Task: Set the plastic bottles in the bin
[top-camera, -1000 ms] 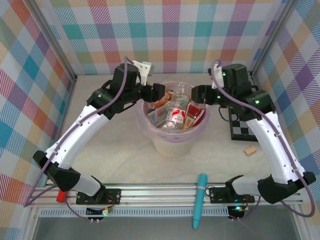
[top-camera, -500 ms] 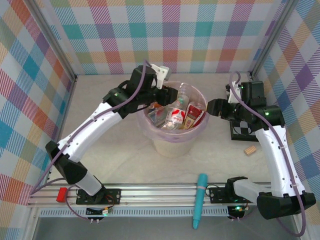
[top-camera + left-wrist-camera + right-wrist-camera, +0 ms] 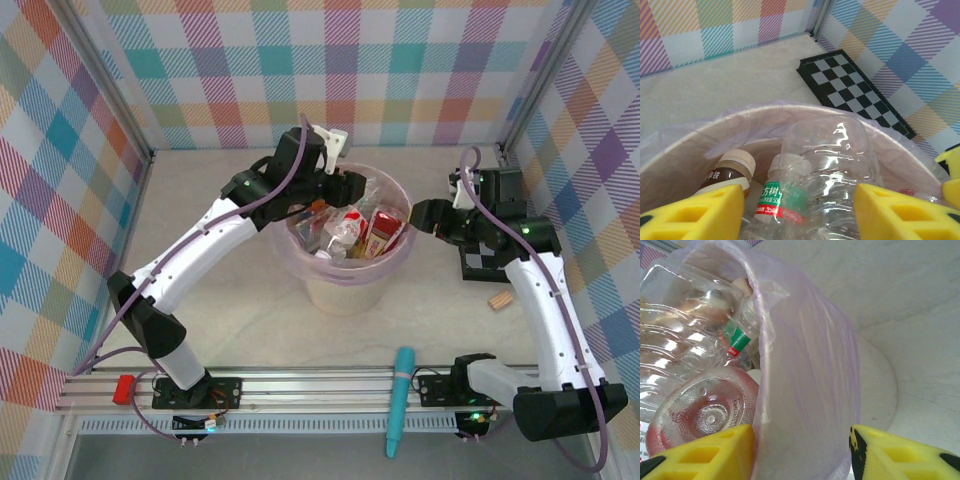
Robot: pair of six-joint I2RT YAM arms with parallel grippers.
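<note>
Left claw (image 3: 348, 186): half open, gripping nothing, over a clear bottle (image 3: 830, 165) in the bin (image 3: 345, 292).
Right claw (image 3: 418, 215): half open, straddling the bin's bagged rim.
Plastic bottles (image 3: 352, 232): heaped inside the bin, mid-surface.

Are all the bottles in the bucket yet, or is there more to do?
Nearly done, it looks. Done: the bin holds a heap of bottles. In hand: the left fingers are open around a clear bottle on that heap; the right fingers straddle the bin's pink rim. To do: outside the bin I spot a board, a teal tube and a tan block, no bottles.
</note>
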